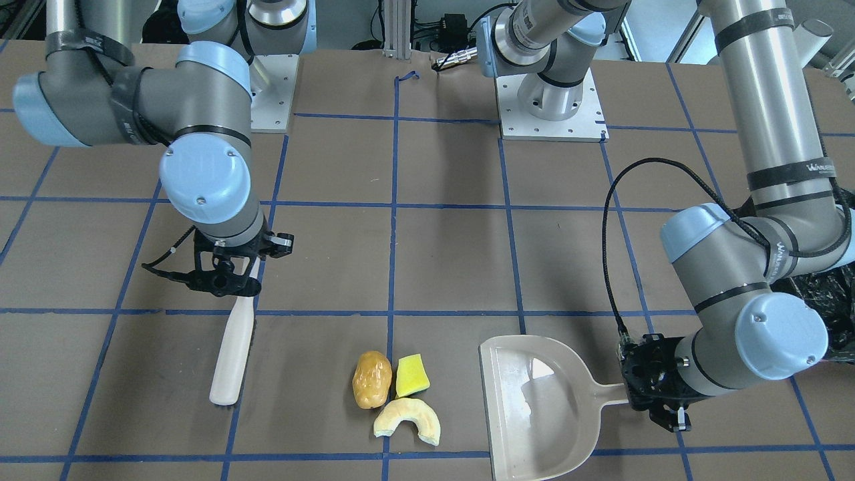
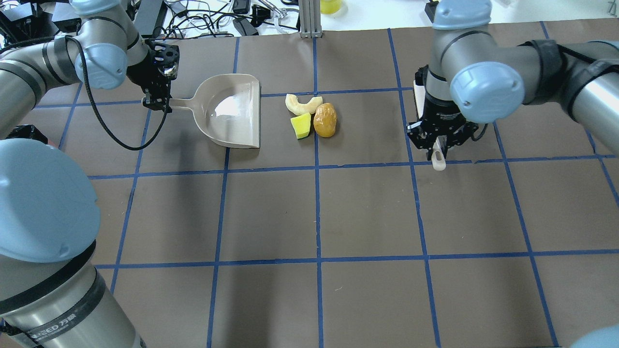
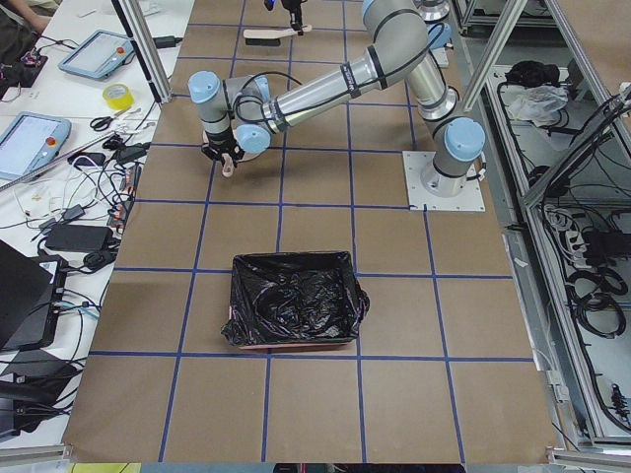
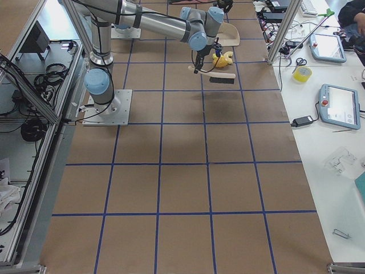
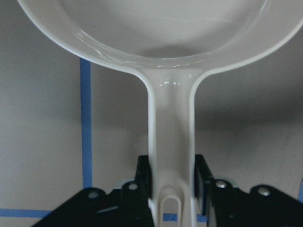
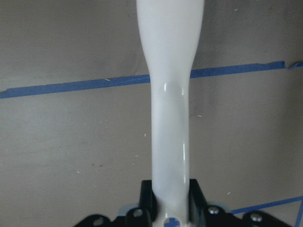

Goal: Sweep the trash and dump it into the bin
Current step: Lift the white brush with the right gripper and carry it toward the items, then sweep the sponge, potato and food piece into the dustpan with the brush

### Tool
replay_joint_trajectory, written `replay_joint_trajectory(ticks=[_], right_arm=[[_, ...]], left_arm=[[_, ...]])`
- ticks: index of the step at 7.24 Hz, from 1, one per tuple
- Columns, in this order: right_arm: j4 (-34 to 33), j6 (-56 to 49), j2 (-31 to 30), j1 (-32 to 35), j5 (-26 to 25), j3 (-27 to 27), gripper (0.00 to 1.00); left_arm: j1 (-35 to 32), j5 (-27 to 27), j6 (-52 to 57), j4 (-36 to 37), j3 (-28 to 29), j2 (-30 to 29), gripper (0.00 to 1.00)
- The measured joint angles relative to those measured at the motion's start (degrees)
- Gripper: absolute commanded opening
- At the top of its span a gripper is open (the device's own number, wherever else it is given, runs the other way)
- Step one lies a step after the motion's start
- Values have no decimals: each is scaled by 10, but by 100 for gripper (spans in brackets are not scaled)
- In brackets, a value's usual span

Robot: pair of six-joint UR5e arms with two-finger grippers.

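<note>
The trash lies together on the table: a golden-brown potato [image 1: 372,379] [image 2: 325,120], a yellow sponge [image 1: 412,376] [image 2: 301,125] and a pale crescent piece [image 1: 409,419] [image 2: 303,103]. My left gripper [image 2: 157,101] [image 5: 171,189] is shut on the handle of the beige dustpan [image 2: 232,111] [image 1: 541,407], whose mouth faces the trash a short way off. My right gripper [image 2: 437,147] [image 6: 170,198] is shut on the handle of a white brush [image 1: 234,347] [image 6: 170,94], on the other side of the trash. The black-lined bin [image 3: 294,301] stands farther along the table behind my left arm.
The table is brown with blue tape lines. The bin's black plastic shows at the edge of the front-facing view [image 1: 828,294]. Cables and devices lie beyond the table's far edge [image 2: 232,19]. Both arm bases [image 1: 551,100] stand at the robot's side of the table.
</note>
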Motion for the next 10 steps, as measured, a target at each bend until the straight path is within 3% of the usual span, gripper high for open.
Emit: replay_joint_trajectory(ticks=[6,10], right_arm=[[58,166,132,131,6,-146,0],[55,182,153,141,24,-169,0]], left_arm=[[-19,29,-4,-3,5,-5,0],[-20,28,-7,-2,6,-4,0]])
